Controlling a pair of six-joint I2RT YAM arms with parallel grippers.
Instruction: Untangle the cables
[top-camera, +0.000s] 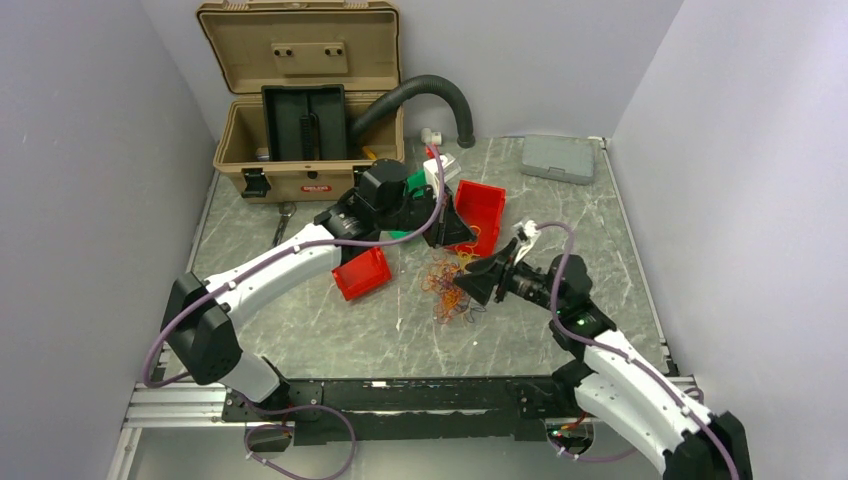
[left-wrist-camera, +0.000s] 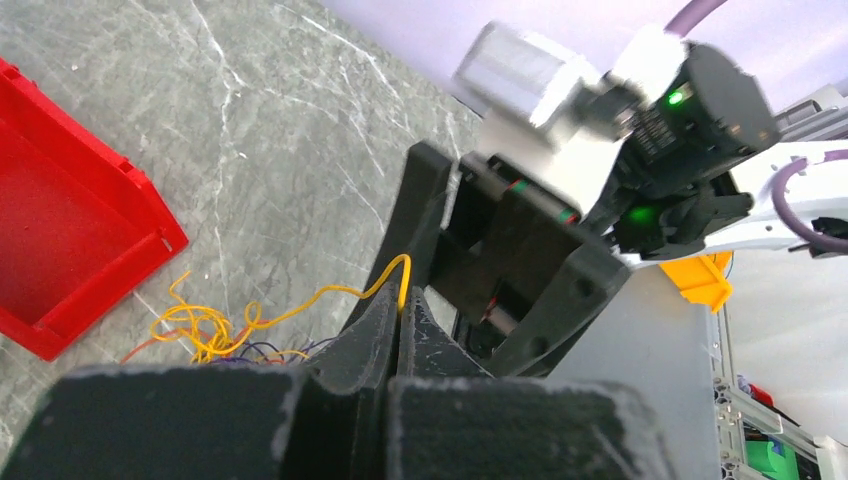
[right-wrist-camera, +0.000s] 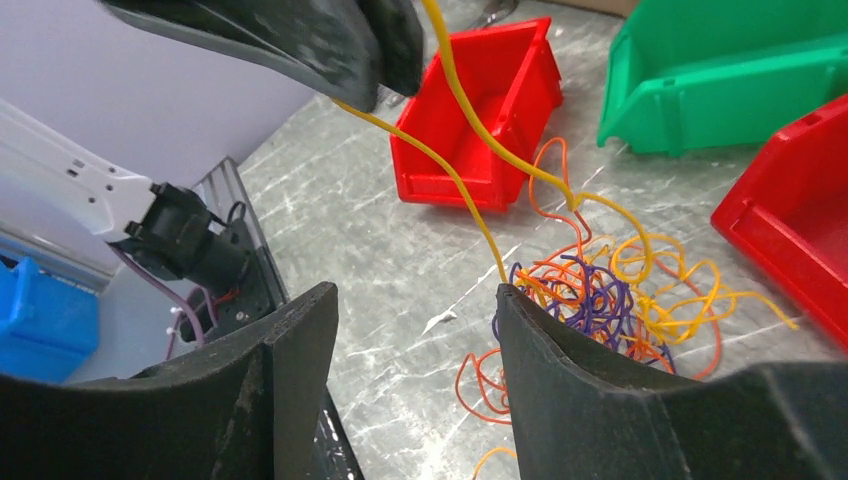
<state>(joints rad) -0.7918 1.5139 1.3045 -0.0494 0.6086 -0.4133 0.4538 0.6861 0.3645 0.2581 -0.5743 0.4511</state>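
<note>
Starting from the near edge of the table (top-camera: 330, 330), where both arms are bolted, our right gripper (right-wrist-camera: 415, 300) sits lowest. It hangs well above the tabletop near the middle with its jaws spread and nothing between them. Just beyond its tips lie the cables (top-camera: 446, 285), a loose heap of orange, yellow, red and dark purple wire at the centre of the table. A few orange loops trail toward the near edge.

Rising out of the heap is a yellow strand (left-wrist-camera: 320, 296). It runs up to our left gripper (left-wrist-camera: 399, 305), whose jaws are clenched on it well above and a little beyond the tangle.

A small red bin (top-camera: 362, 273) lies just left of the heap. A larger red bin (top-camera: 480, 212) and a green bin (right-wrist-camera: 720, 80) lie beyond it. An open tan toolbox (top-camera: 300, 60) stands at the far left corner.

We judge the step in hand to be pulling one strand free: the left side has the yellow wire and the rest of the bundle lies slack. The strand goes into the knot among the purple and orange loops, so it will likely drag the heap along if we just lift. The next move seems to call for the right jaws to close on the bundle near where the yellow wire enters. The left could then draw the wire away slowly.
</note>
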